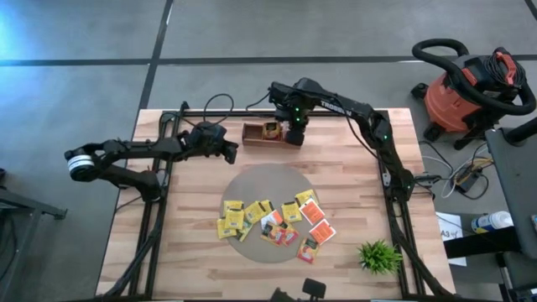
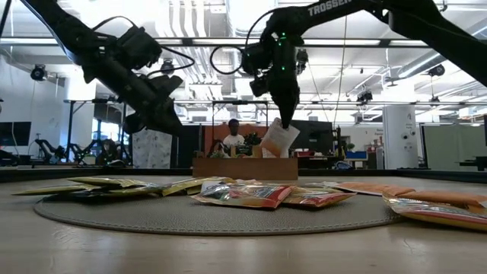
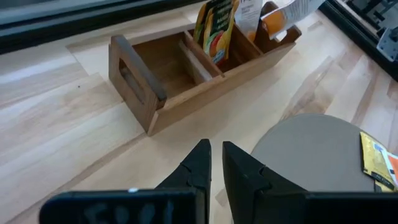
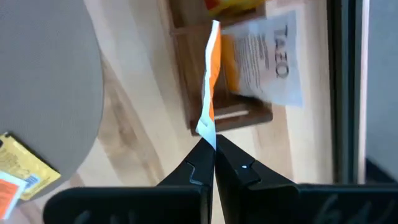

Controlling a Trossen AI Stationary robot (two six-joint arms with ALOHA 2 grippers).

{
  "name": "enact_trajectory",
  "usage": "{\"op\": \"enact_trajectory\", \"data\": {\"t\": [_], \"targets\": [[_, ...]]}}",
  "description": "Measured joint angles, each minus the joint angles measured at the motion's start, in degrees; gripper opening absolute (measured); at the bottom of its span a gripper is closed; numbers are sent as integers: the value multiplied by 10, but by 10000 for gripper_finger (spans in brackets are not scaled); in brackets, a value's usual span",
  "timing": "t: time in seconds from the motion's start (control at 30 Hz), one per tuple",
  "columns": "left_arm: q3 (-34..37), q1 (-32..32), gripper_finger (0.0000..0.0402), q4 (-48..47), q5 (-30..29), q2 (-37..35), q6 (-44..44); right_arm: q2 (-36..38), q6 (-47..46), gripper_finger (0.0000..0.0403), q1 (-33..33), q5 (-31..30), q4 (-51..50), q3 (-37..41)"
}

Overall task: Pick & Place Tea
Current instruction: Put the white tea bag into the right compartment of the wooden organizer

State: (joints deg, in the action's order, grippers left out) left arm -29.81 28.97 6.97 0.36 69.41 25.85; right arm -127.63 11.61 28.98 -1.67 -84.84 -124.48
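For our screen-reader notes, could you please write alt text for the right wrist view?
The right gripper pinches an orange-and-white tea packet by its edge above the brown wooden divided tray, which already holds a white printed packet. The round grey mat lies to one side, with a yellow packet at its edge.

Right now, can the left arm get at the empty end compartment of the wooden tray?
Probably yes. The left gripper hovers over bare table just short of the wooden tray, nothing between them. The right gripper, holding an orange and white tea packet, is over the tray's other end.
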Motion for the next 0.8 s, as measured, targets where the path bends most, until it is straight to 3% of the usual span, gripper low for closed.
{"op": "enact_trajectory", "data": {"t": [0.13,0.37,0.53,0.63,0.8], "targets": [[-3,0,35,3,0,0,-2,-3,-58,8,1,17,-18,1],[-3,-5,35,84,57,0,-9,9,-108,8,-8,189,-20,-7],[-3,-8,35,190,108,0,-46,20,-113,8,-44,182,-18,-28],[-15,-8,35,196,120,7,-48,20,-115,8,-65,182,-15,-51],[-32,-15,35,195,202,41,-62,21,-120,8,-99,185,16,-74]]}}
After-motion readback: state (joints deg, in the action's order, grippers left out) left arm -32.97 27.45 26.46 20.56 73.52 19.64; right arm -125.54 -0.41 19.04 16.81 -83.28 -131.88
